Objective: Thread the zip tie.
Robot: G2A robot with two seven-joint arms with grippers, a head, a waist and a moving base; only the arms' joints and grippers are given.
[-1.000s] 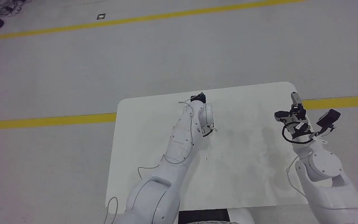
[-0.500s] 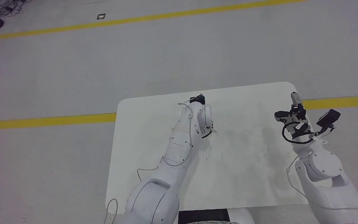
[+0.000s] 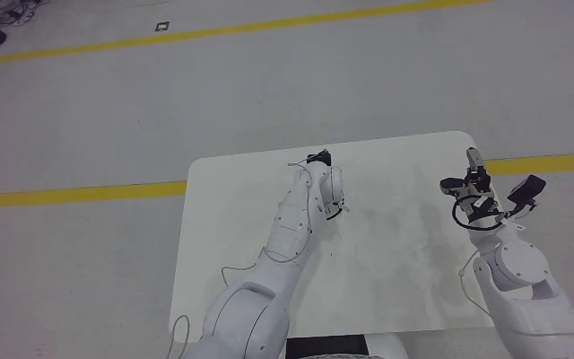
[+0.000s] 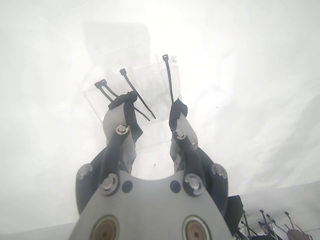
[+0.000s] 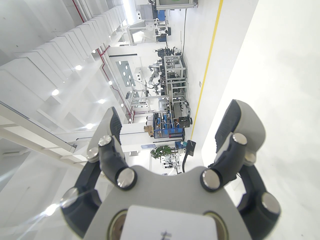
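Observation:
Several black zip ties [image 4: 136, 92] stand leaning in a small clear box [image 4: 150, 76] on the white table [image 3: 395, 242]. My left gripper [image 4: 152, 101] hangs open right over the box, its taped fingertips [image 4: 126, 99] among the ties. One upright zip tie [image 4: 168, 78] runs down to the tip of the other finger; whether they touch I cannot tell. In the top view the left gripper [image 3: 317, 159] is over the table, well in from its far edge. My right gripper [image 5: 172, 113] is open with nothing in it and points out over the floor from the table's right edge [image 3: 473, 163].
More black zip ties [image 4: 270, 222] lie in a dark clump beyond the table's edge. The floor beyond the table carries yellow lines [image 3: 90, 193]. The middle of the white table has free room.
The left gripper has opened very slightly over the table. The right arm has kept still.

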